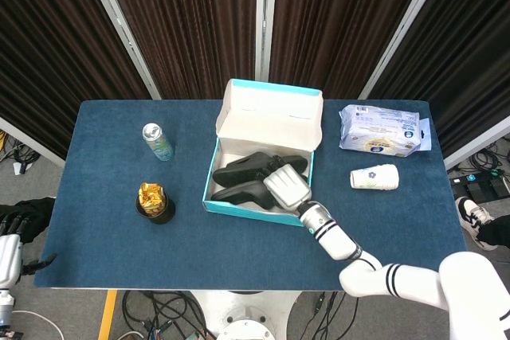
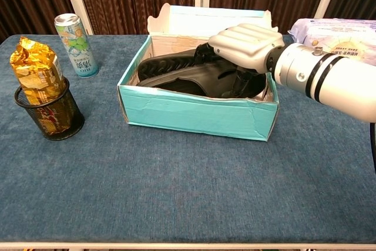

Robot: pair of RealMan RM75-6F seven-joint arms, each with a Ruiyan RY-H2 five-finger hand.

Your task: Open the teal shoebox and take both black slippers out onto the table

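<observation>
With the right robot hand [image 2: 245,44] reaching into the teal shoebox [image 2: 197,113], fingers curled over a black slipper [image 2: 200,80], grip unclear, a loose hold could drop it.

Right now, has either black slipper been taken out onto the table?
No, both black slippers lie inside the open teal shoebox, with the right hand reaching in.

Can [image 1: 158,142], mesh cup [image 1: 155,208] with gold packet [image 1: 150,195]; wipes pack [image 1: 379,129], paper cup [image 1: 374,177].
</observation>
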